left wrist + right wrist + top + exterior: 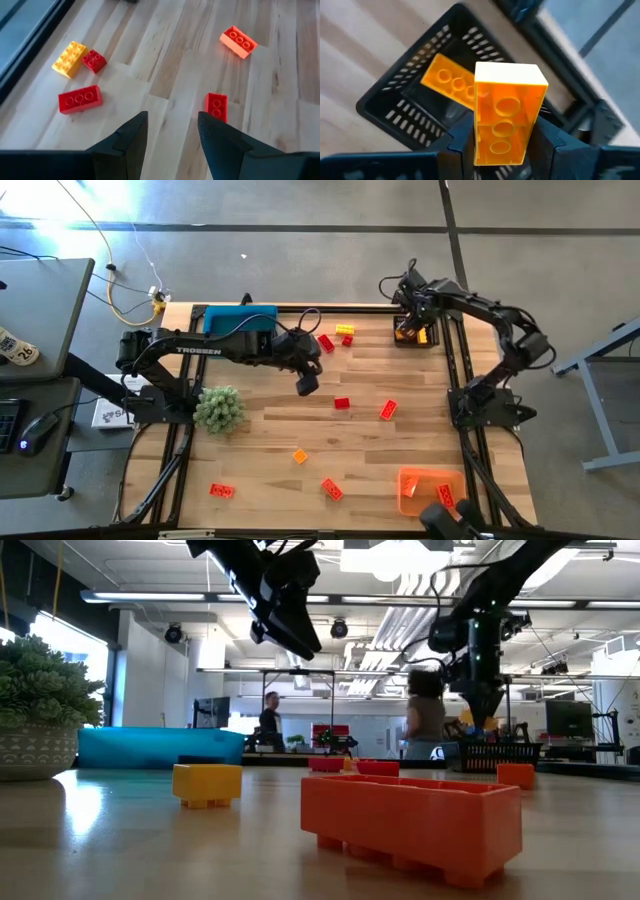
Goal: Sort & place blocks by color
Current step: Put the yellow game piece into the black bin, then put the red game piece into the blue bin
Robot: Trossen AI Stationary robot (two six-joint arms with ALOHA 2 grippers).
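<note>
Red, orange and yellow blocks lie scattered on the wooden table (260, 430). My left gripper (307, 383) (172, 125) hangs open above the table's middle, touching nothing. A red block (216, 106) lies just beyond one fingertip, with another red block (80, 99), a small red one (94, 61) and a yellow one (70, 58) farther off. My right gripper (405, 320) (505, 150) is at the far right, above a black basket (415, 100). It is shut on an orange block (506, 110). A second orange block (451, 81) lies in the basket. My right gripper pinches the orange block by its two long sides near one end (500, 145), one finger on each side. The fingers point down from above, and the block lies crosswise to them. It is lifted clear, directly over the black basket.
A blue bin (240, 318) stands at the far left and an orange bin (430, 488) with a red block (445, 495) at the near right. A green plant clump (219, 409) sits left of centre. More blocks lie near the front edge (332, 489) (222, 491) (300, 455).
</note>
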